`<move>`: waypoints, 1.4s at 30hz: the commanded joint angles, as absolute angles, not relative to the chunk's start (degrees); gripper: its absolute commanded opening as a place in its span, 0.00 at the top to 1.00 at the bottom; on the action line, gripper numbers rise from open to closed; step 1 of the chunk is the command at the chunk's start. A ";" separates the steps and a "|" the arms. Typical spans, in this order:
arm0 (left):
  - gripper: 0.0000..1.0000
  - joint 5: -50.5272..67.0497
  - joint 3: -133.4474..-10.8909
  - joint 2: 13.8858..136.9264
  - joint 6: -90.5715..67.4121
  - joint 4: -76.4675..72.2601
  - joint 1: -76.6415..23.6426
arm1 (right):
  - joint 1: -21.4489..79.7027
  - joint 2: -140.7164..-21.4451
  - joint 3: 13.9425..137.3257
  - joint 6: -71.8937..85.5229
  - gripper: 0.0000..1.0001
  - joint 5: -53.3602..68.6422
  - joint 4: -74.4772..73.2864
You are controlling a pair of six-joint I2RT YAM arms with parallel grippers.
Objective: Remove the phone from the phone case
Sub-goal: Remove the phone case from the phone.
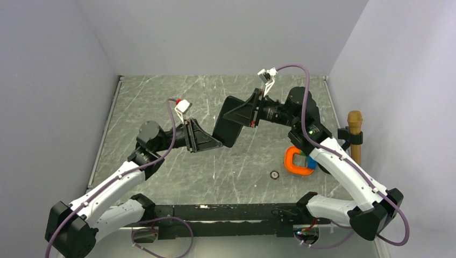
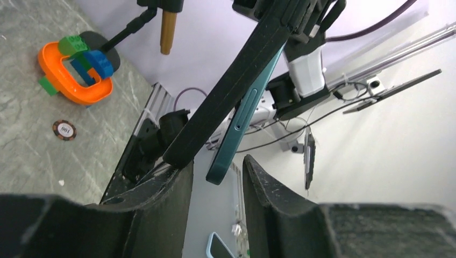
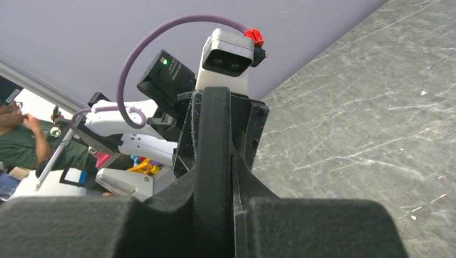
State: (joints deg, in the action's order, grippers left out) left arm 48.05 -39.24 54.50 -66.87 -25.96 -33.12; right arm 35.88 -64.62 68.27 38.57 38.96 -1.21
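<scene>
White numerals that seem to read 100 mark a small brown chip [image 2: 64,129] lying flat on the grey marbled table [image 1: 161,97]. The black phone case [image 2: 231,91] hangs tilted in the air over the middle of the table. Its upper end is clamped between the closed fingers of the right hand [image 3: 214,180], which grips it edge-on in the right wrist view. The teal phone [image 2: 244,113] is peeled away from the case at its lower end, with a wedge of gap between them, while higher up the two lie together. The left hand [image 2: 218,161] is open, its fingers [image 2: 161,199] spread and holding nothing. The phone's freed lower corner sits in the gap between them, and I cannot tell whether it touches either finger. Near the chip, on its right in the top view, lies an orange ring [image 2: 75,92] with green and blue blocks [image 2: 99,63] on it, well apart from both hands. A brass-coloured cylinder [image 1: 354,126] stands in a black clamp at the table's right edge.
</scene>
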 commanded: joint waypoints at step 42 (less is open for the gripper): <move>1.00 35.49 -43.26 50.00 -62.51 -26.50 -35.36 | 42.54 -66.83 63.96 42.35 0.49 45.09 -0.52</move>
State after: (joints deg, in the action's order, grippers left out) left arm 48.99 -43.64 53.63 -59.72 -21.63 -35.53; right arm 39.83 -68.97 69.97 38.24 43.35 -3.55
